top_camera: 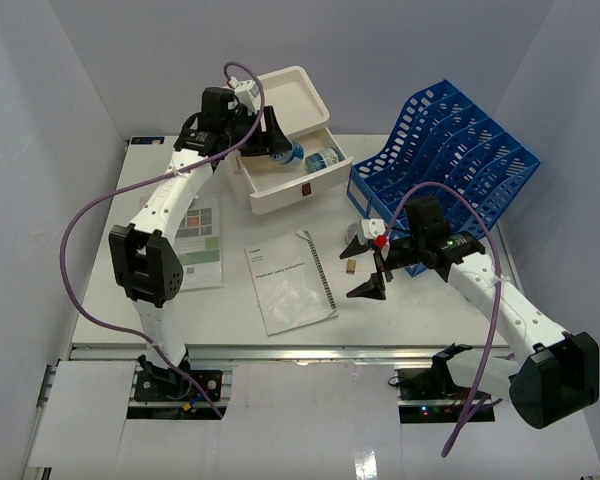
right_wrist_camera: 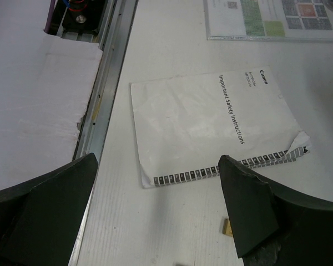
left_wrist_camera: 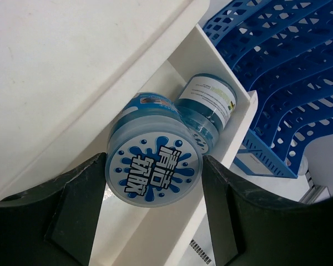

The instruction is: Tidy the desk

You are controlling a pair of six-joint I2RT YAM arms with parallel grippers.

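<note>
Grips a blue jar (left_wrist_camera: 155, 174) in the left tool (left_wrist_camera: 154, 163), with a black finger pressed against each side of the splash-printed lid. Holds it tilted at the mouth of the open drawer (top_camera: 315, 180) of a white drawer box (top_camera: 290, 95), toward the far left of the bench (top_camera: 430, 310). Crowds it against a second jar (left_wrist_camera: 208, 108), blue with a white label, lying on its side in the same drawer just behind.

Hangs the right tool (top_camera: 364, 263) low over the middle right of the bench, fingers spread wide apart and holding nothing. Looks down from that wrist onto a white booklet (right_wrist_camera: 211, 127) lying flat, its bound edge nearest the fingers and one corner curled up. Catches a small tan piece (right_wrist_camera: 226, 227) on the bare surface just beside the right-hand finger, between the booklet and a blue file rack (top_camera: 460, 150).

Fills most of the top view with the bench itself: a broad white top with a metal rail (top_camera: 280, 350) along its near edge. Carries the rack at the far right, just beside the drawer box. Carries a printed sheet (top_camera: 202, 240) at the left, near the booklet but apart from it.
</note>
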